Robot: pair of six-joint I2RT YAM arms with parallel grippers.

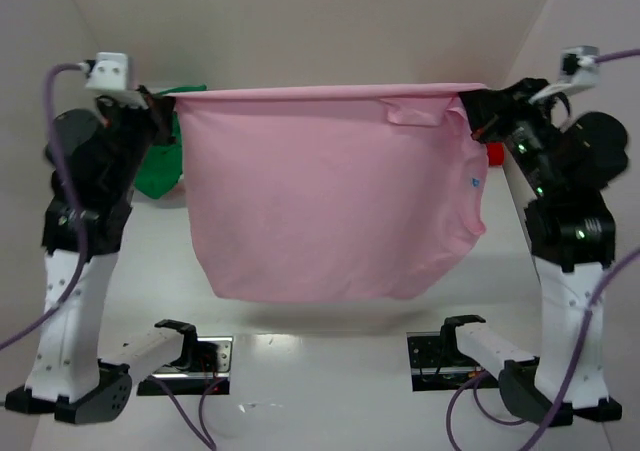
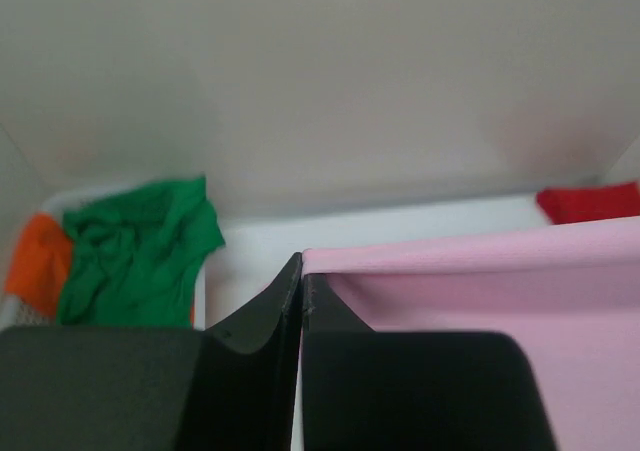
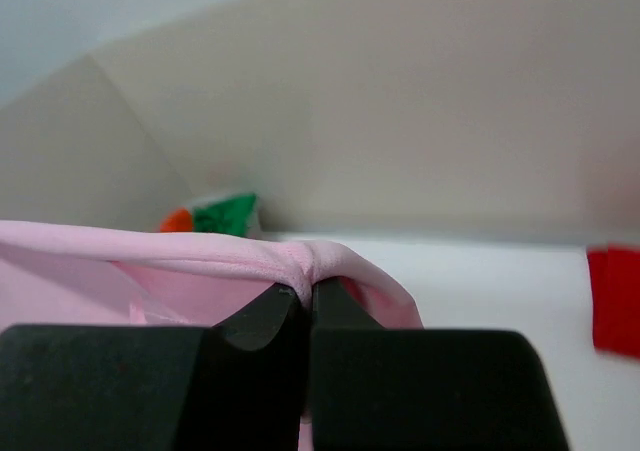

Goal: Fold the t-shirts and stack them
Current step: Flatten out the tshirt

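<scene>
Two grippers hold one pink t-shirt [image 1: 330, 201] up by its top edge. The cloth is pulled taut between them and hangs as a flat sheet over the table [image 1: 320, 371], with a shadow under the hem.

- **Left side:** the left gripper [image 1: 160, 101] is clamped on the pink shirt's upper left corner. In the wrist view the fingers are pressed together, and the pink edge starts right at the tips.
- **Right side:** the right gripper [image 1: 468, 106] is clamped on the upper right corner, with the cloth bunched in a small ridge over the tips. A small flap of cloth is folded over along the top edge, just inside that corner.

The other shirts are all behind the pink shirt:

- **green t-shirt [image 1: 160, 166]:** crumpled past the pink shirt's left edge and partly hidden by it.
- **orange t-shirt [image 2: 35, 261]:** further left of the pink shirt, touching the green one.
- **red t-shirt [image 1: 494, 154]:** past the pink shirt's right edge. Only a sliver shows from above, beside the right arm.
</scene>
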